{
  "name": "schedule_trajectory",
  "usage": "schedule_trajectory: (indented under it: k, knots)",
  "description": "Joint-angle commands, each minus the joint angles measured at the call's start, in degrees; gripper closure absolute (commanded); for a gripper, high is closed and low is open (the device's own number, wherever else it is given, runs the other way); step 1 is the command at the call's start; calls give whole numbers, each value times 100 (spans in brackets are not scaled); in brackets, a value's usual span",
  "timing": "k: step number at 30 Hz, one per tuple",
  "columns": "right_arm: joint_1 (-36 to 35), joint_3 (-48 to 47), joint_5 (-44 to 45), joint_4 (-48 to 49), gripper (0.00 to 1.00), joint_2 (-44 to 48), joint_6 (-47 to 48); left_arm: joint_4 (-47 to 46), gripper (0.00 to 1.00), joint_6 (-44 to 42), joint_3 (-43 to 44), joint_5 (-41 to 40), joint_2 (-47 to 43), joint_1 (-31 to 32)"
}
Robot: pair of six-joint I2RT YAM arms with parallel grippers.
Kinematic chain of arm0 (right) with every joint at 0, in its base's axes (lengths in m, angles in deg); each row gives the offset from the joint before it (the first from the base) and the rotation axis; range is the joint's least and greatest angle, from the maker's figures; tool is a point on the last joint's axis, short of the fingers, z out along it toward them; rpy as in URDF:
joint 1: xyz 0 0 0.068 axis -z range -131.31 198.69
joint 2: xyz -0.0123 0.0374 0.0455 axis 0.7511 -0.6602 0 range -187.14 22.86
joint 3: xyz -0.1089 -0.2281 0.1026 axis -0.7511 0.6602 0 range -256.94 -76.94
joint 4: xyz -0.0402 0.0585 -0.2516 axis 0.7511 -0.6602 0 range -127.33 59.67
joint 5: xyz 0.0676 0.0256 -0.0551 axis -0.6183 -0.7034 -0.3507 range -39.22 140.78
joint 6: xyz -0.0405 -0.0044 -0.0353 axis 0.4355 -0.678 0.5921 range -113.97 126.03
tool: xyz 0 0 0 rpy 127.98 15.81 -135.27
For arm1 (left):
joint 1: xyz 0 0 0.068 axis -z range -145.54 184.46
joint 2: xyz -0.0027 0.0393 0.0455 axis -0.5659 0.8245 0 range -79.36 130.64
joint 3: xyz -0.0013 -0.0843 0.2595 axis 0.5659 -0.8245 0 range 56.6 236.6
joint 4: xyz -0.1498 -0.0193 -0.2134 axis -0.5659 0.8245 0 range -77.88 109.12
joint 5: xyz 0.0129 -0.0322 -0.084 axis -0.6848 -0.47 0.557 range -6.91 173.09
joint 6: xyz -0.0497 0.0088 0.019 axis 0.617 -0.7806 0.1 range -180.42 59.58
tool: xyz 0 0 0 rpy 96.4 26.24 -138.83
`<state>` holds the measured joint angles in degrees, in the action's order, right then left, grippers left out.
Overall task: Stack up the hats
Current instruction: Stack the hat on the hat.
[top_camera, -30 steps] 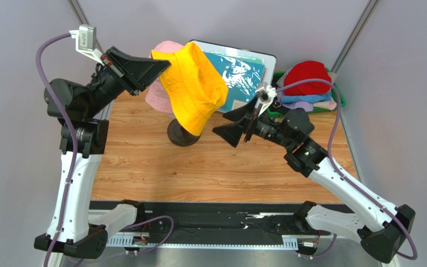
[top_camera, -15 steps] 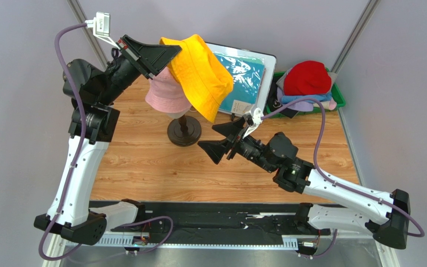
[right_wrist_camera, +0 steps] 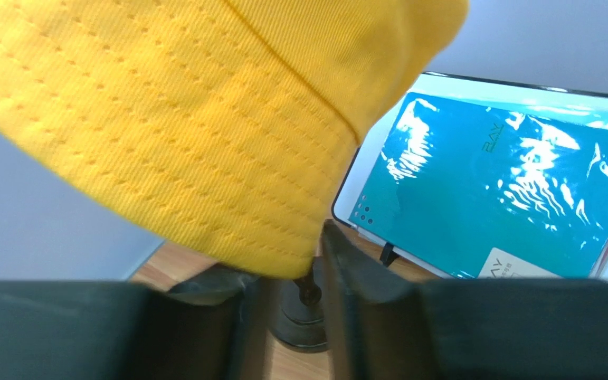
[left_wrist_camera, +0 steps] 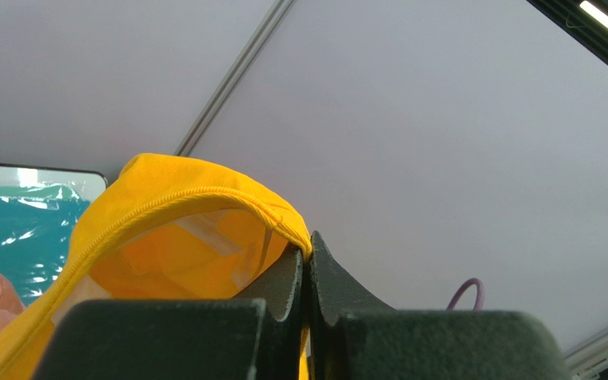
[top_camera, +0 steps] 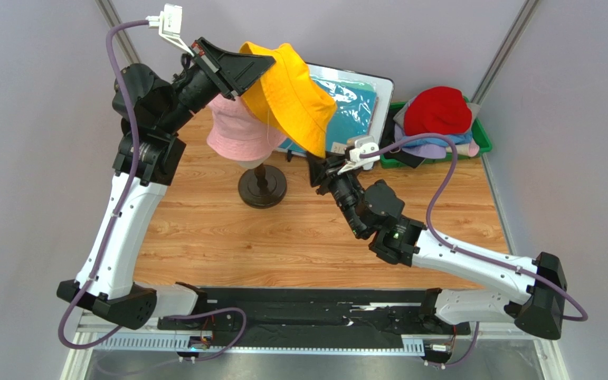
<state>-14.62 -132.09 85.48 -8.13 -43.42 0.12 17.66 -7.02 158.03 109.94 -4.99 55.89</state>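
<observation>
From above, my left gripper is shut on the brim of the orange-yellow hat, which hangs high over the back of the table, just beside the pink hat on the mannequin head. Its long axis slants from my left fingers down to my right gripper, which sits at its lowest corner. At my left wrist, the two fingers are pressed together with the hat's stitched hem pinched at their tips, and the hat's open inside faces the camera. At my right wrist, the fingers stand a little apart. The hat's lower edge dips into the top of the gap, and I cannot tell whether either pad touches it.
</observation>
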Motion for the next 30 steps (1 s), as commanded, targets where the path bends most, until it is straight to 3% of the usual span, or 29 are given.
schedule_trajectory:
  k: [1,3,4,12,17,22,30]
  knots:
    - [-24,-434,942,802,79,-139,826,34,100,-102,570,135,200,37]
    - [-32,-522,1126,944,97,-280,1300,114,100,-94,842,259,419,37]
    - [-24,-644,1214,1058,100,-315,1486,114,100,-102,939,407,499,37]
    - [160,-1374,1549,1841,100,-920,3025,1106,100,-814,2791,1129,1798,-86]
    - [310,-1910,1313,2157,100,-1457,3753,1142,100,-867,2927,1401,2038,-691]
    - [381,-2358,900,2227,100,-2010,4027,775,100,-937,2076,1473,1635,-1246]
    - [328,-2395,564,2430,100,-2389,4124,-43,100,-683,-16,1516,528,-2247]
